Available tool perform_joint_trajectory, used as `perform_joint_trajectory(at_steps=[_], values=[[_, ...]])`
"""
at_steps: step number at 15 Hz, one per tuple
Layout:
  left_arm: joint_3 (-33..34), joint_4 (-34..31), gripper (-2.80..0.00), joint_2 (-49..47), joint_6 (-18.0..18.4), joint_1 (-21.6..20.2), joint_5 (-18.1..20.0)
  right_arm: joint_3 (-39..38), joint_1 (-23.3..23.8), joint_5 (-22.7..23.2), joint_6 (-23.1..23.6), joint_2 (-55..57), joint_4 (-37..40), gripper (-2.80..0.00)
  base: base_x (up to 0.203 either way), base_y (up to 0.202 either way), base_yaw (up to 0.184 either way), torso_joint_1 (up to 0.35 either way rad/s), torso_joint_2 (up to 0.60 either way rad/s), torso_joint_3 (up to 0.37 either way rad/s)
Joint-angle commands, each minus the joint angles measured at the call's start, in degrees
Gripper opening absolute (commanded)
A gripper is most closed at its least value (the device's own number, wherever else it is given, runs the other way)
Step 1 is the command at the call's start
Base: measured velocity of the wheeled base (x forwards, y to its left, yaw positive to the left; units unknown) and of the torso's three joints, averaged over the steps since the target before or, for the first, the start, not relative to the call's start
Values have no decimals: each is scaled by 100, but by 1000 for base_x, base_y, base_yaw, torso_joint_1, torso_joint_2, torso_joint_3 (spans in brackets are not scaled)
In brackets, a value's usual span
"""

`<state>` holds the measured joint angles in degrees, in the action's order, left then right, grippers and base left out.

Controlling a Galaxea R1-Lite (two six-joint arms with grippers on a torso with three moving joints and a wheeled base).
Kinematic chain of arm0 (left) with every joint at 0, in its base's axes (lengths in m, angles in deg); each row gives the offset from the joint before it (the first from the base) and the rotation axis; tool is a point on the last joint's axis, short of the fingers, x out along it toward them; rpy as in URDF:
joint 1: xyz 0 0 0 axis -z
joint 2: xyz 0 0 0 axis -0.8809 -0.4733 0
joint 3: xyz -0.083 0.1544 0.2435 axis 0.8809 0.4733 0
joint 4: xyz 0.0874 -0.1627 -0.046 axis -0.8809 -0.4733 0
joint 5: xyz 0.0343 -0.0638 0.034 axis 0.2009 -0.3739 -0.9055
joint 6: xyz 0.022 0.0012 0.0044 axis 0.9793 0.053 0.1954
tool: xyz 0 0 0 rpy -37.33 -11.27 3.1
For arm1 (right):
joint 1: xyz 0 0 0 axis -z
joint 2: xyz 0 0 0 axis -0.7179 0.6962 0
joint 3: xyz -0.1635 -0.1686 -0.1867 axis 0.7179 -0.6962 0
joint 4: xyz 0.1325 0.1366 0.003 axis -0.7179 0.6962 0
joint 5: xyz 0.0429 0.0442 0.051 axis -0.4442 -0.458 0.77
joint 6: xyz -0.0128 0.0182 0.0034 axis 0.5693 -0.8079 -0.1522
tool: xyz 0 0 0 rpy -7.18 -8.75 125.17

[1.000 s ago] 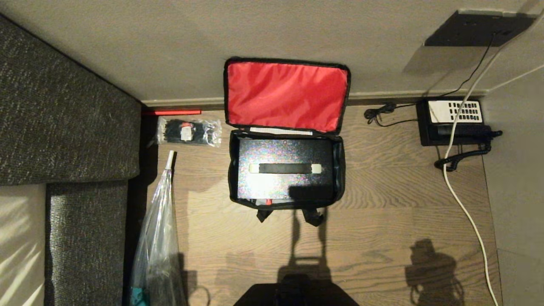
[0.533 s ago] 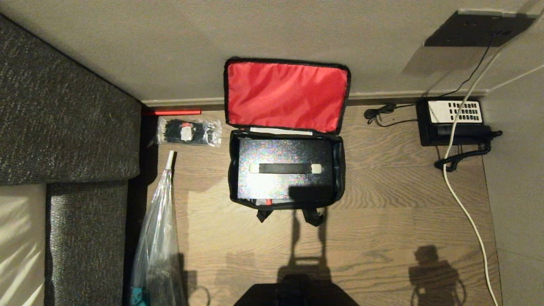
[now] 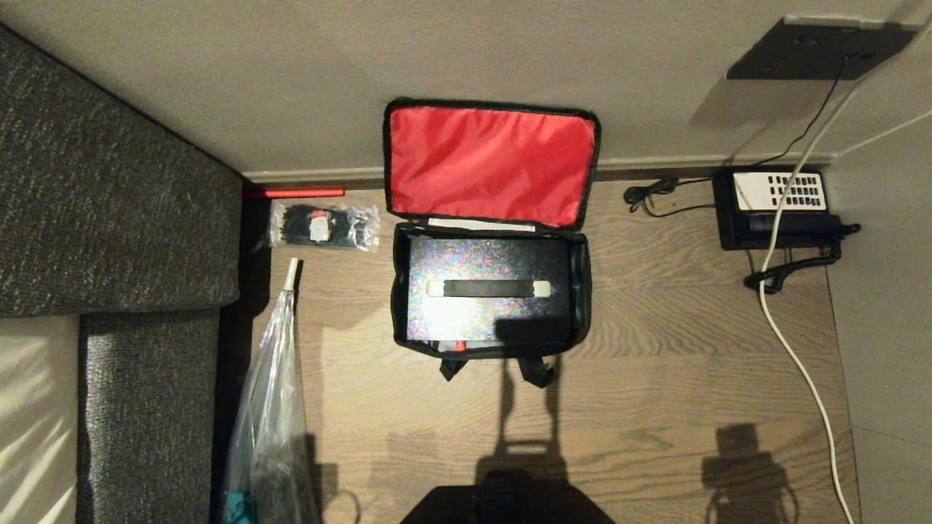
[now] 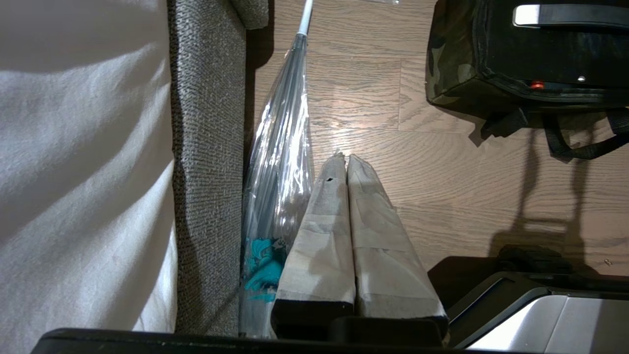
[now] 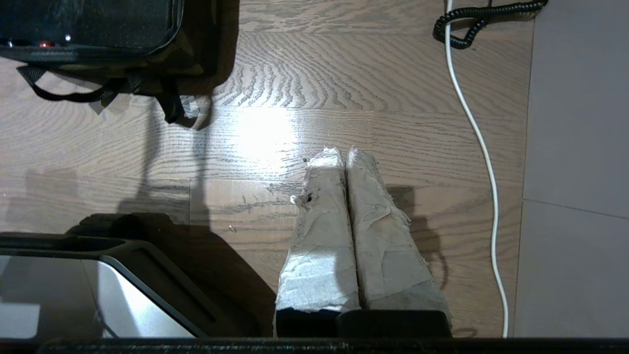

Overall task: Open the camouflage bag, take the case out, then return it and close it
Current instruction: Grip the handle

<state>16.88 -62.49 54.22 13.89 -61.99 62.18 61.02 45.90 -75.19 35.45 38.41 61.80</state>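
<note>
Wood floor by wall, sofa at your 9 o'clock. Bag (image 3: 489,240) open at 12 o'clock, red lid against wall; case (image 3: 486,287) inside, handle running 9-to-3. Left gripper (image 4: 344,162) and right gripper (image 5: 341,156) hang near you, jaws together, empty; bag between them, neither clearly nearer. Open floor near side; phone (image 3: 779,207) at 2.
</note>
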Motion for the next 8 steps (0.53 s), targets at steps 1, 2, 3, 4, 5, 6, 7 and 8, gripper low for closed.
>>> perform_joint_trajectory(at_steps=[1,2,3,4,5,6,7,8], values=[[18,0,-280,11,-3,-2,-2,-7,-2,4,-29,-19,22,-280,0,0,0,0,0,0],[18,0,-280,11,-3,-2,-2,-7,-2,4,-29,-19,13,-280,0,0,0,0,0,0],[18,0,-280,11,-3,-11,-2,-7,-2,4,-29,-19,22,-280,0,0,0,0,0,0],[18,0,-280,11,-3,-2,-2,-7,-2,4,-29,-19,22,-280,0,0,0,0,0,0],[18,0,-280,11,-3,-2,-2,-7,-2,4,-29,-19,19,-280,0,0,0,0,0,0],[18,0,-280,11,-3,-2,-2,-7,-2,4,-29,-19,22,-280,0,0,0,0,0,0],[18,0,-280,11,-3,-2,-2,-7,-2,4,-29,-19,22,-280,0,0,0,0,0,0],[18,0,-280,11,-3,-2,-2,-7,-2,4,-29,-19,22,-280,0,0,0,0,0,0]])
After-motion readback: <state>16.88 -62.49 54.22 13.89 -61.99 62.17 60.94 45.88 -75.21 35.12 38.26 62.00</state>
